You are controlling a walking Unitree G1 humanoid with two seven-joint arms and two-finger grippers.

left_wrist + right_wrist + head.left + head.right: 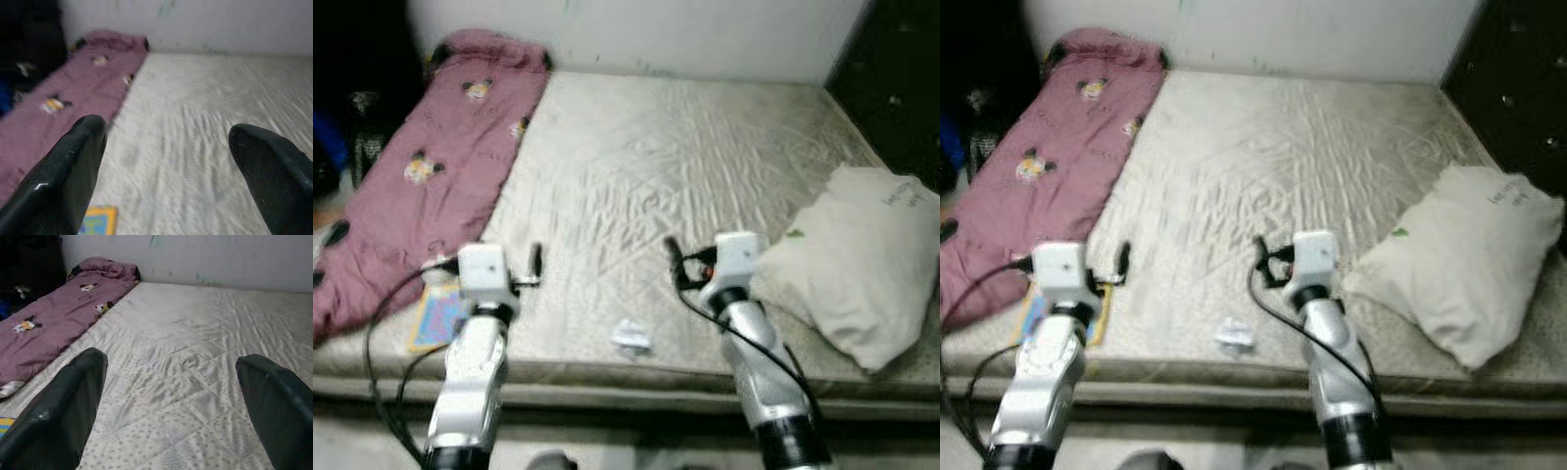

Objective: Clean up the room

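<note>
A bare quilted mattress (685,157) lies before me. Along its left side stretches a pink blanket (440,166) with cartoon prints. A white pillow (862,255) rests at the right edge. Near the front edge lies a small crumpled white scrap (630,339), between my two arms. A colourful flat book (438,318) sits at the front left, beside my left arm. My left gripper (171,161) is open above the mattress, its fingers (63,171) wide apart with nothing between them. My right gripper (176,401) is open too, held over the front middle of the bed.
A white wall (685,34) runs behind the bed. Dark furniture (901,78) stands at the right, and dark clutter (352,127) fills the left beyond the blanket. The floor strip (607,441) lies just below the mattress front.
</note>
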